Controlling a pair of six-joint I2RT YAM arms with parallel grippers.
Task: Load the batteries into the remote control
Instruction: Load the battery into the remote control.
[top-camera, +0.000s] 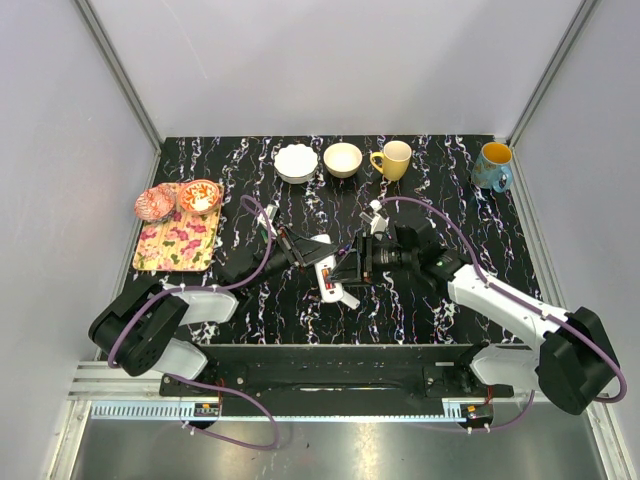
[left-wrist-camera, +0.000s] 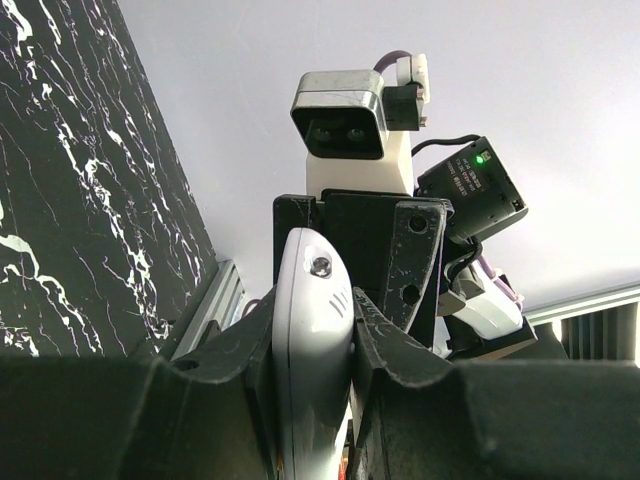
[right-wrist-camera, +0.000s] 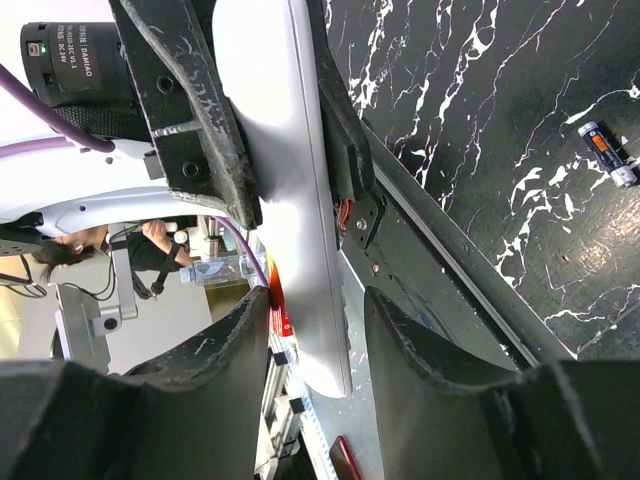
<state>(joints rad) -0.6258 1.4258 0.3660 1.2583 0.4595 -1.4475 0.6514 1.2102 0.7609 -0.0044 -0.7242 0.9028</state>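
White remote control (left-wrist-camera: 310, 385) clamped in left gripper (left-wrist-camera: 315, 300); tan bowl (top-camera: 342, 159) contents unclear.

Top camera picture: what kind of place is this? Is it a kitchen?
Probably not a kitchen. It looks like a robot test booth. A left arm and a right arm are bolted at the edge of a black marbled table, and plain white walls box it in.

I count one remote control (top-camera: 328, 278). Behind it stand two plain bowls, a white bowl (top-camera: 296, 162) and a cream bowl (top-camera: 343, 159), and two mugs, a yellow mug (top-camera: 393, 160) and a blue mug (top-camera: 493, 168). Left of it, one floral tray (top-camera: 170, 250) carries two patterned dishes (top-camera: 200, 196). I see one battery (right-wrist-camera: 606, 153).
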